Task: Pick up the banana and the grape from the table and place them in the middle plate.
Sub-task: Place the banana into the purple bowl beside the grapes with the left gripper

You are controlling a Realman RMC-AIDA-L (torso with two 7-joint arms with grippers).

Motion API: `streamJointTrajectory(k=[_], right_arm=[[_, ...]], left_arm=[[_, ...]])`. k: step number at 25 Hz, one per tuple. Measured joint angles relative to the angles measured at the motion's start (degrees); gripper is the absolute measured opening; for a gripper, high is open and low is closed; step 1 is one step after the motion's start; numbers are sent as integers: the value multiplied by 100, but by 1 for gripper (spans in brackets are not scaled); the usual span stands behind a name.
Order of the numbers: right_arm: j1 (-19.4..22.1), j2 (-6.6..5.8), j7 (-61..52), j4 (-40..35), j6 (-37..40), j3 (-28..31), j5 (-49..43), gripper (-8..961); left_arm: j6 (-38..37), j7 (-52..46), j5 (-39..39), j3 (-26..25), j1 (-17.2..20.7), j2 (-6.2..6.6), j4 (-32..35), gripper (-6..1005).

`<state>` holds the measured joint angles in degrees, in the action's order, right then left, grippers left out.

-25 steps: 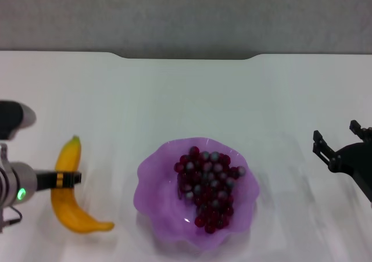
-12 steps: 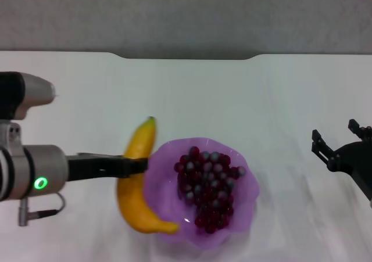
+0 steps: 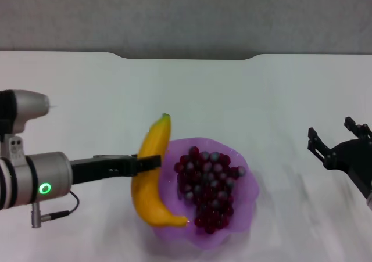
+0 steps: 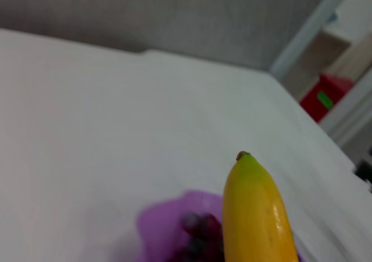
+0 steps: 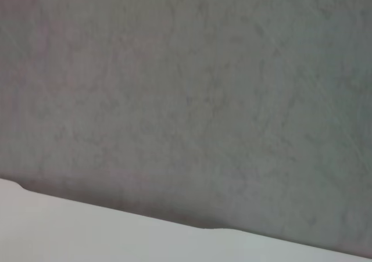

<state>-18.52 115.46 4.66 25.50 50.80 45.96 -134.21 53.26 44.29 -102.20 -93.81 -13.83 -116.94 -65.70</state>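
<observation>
**Banana in my left jaws, over the plate's rim**

Nearest to me, my left jaws (image 3: 148, 163) reach in from the left side and are clamped across the middle of the banana (image 3: 151, 178). The head view shows the whole fruit: lower tip down over the near left part of the middle plate (image 3: 244, 207), green stem tip pointing away toward the far edge. Whether that lower tip touches the plate or hangs just above it, I cannot tell.

Just beside the banana, the grape (image 3: 208, 186) lies inside the plate, a dark red-purple bunch running along its centre. The plate sits on the white desk (image 3: 232, 99), near the front.

My left wrist view gives what the head view cannot: the banana (image 4: 256, 215) close up from along its length, glossy yellow with the green tip and a dark nub at the end, the purple plate (image 4: 168, 227) and a blur of grapes (image 4: 195, 239) beneath it, and off beyond the desk's edge a red object (image 4: 325, 93) by a pale upright.

Out to the right, well apart from the plate, my right jaws (image 3: 339, 143) hang with the fingers apart, gripping nothing. The right wrist view shows only a grey wall (image 5: 186, 99) and a strip of the desk's (image 5: 116, 239) notched far edge.
</observation>
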Motion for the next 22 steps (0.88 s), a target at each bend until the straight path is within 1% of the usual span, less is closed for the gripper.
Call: streamJointTrajectory(k=[3,8,10,12,13,14,18,20,22], right_arm=[[4,2,0,8,1,0,0,849],[9,2,0,-11,-10,0,6,848],[6,2,0,-5,-12,1,8,848],[14,3,0,-5,-7,0,19,848],[15,3,-1,-9,-4,0,23,848],[13,3,-1,-19,-7,0,26,848],[-2,3,-2,-19,-22,0,10,848],[-2,3,-2,-14,-21,0,6,848],[-2,3,-2,-10,-16,0,4,848]], left_arm=[[-264,581,508,-113,-42,-18,425,513],[-475,1057,1220,-20,93,-23,718,514],[-533,1370,1590,171,192,-34,770,514],[-767,1706,1941,566,245,-39,770,514],[-1097,1810,2056,846,249,-37,732,514],[-1097,1810,2056,846,249,-37,732,514],[-1580,1868,2070,1112,281,-46,677,514],[-1989,1940,2075,1389,307,-51,617,514],[-2554,1959,2079,1767,336,-48,519,514]])
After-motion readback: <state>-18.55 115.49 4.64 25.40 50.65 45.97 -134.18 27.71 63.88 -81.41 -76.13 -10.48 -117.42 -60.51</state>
